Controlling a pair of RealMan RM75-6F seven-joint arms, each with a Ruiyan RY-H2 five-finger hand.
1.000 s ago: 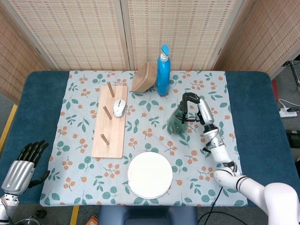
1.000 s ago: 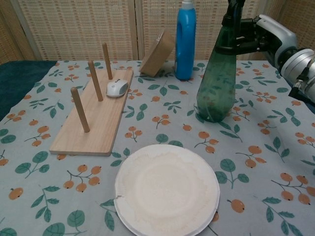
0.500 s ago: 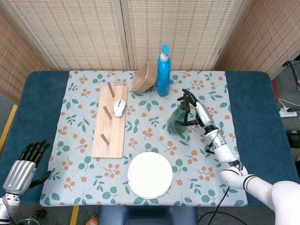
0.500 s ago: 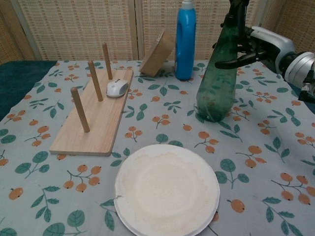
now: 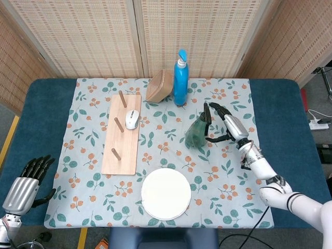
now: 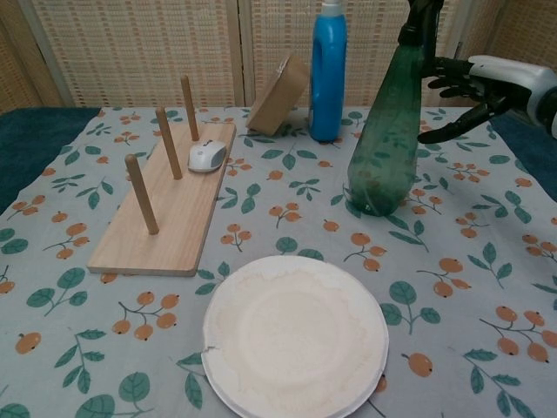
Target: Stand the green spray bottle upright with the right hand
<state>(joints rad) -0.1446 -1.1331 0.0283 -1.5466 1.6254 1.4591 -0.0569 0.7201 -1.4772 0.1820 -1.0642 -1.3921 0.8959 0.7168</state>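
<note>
Nearest you on the flowered tablecloth (image 6: 487,287) sits the round paper plate (image 6: 296,335), with the wooden peg board (image 6: 165,205) off to its left and a white computer mouse (image 6: 207,156) resting on that board.

Beyond the plate stands your green spray bottle (image 6: 387,139). It is dark, see-through green, wide at the base and narrowing steadily toward a black trigger head at the top. It rests on its base on the cloth, right of centre, with its long axis running up and down and leaning only slightly; the trigger head points up.

Your right hand (image 6: 483,87) is just to the right of the bottle's upper half, at about neck height. Its fingers are spread apart and reach toward the bottle; in the chest view a gap shows between the fingertips and the green body, so the hand holds nothing. From the head view, the hand (image 5: 228,126) likewise sits beside the bottle (image 5: 197,132), not around it.

Your left hand (image 5: 26,184) hangs off the near left corner of the table, fingers loosely apart, holding nothing.

Farther back, a blue bottle (image 6: 329,74) stands upright behind the green one, and a brown box (image 6: 278,96) leans tilted to its left.
</note>
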